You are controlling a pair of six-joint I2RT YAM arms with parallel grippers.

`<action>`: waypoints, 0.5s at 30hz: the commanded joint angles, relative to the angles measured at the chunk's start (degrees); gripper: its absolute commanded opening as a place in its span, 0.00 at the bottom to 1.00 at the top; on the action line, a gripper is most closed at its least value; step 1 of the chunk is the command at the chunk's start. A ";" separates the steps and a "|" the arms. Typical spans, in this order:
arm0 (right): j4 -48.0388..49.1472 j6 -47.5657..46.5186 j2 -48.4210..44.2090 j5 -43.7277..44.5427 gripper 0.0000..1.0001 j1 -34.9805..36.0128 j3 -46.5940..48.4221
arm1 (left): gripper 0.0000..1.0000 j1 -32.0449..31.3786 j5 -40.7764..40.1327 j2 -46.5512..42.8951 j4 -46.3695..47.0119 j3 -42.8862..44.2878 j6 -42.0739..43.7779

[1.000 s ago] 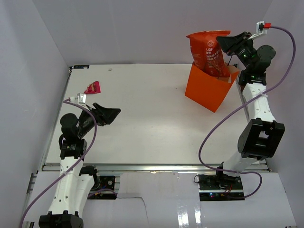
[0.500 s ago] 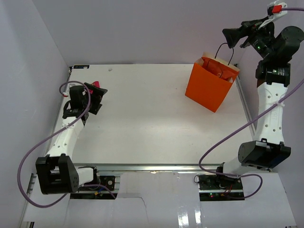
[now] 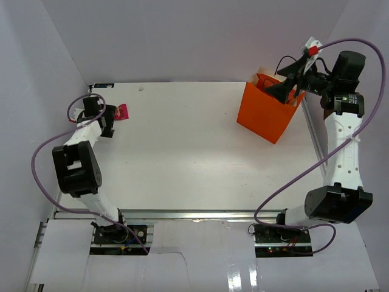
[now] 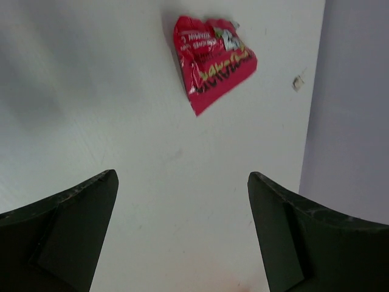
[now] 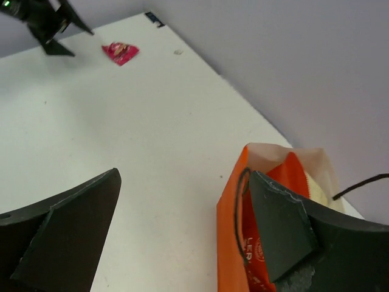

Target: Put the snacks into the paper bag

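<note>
A pink-red candy wrapper (image 4: 213, 61) lies flat on the white table near the far left corner, also visible in the top view (image 3: 122, 111). My left gripper (image 4: 182, 175) hovers open just short of it, nothing between its fingers; from above it (image 3: 107, 120) sits beside the wrapper. The orange paper bag (image 3: 264, 115) stands upright at the far right. Inside it is the red-orange chip bag (image 5: 250, 244) with white text. My right gripper (image 5: 185, 173) is open and empty at the bag's mouth (image 3: 282, 91), one finger over the opening.
Purple walls close in the table on the left, back and right. The table's right edge (image 3: 313, 137) runs just past the paper bag. A thin black loop handle (image 5: 238, 213) hangs at the bag's near rim.
The right gripper let go of the chip bag, which dropped down into the paper bag, and now stands open over it. The left arm swung out to the pink wrapper at the far left.
</note>
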 commanded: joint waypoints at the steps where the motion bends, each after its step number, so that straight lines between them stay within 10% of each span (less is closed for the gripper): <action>1: -15.25 -15.83 -2.19 2.96 0.92 3.50 0.25 | 0.98 1.58 0.46 10.18 -0.84 11.62 1.72; 15: -13.07 -13.47 -5.27 6.77 0.89 6.77 -11.10 | 0.98 2.73 2.39 35.61 -8.07 44.53 31.42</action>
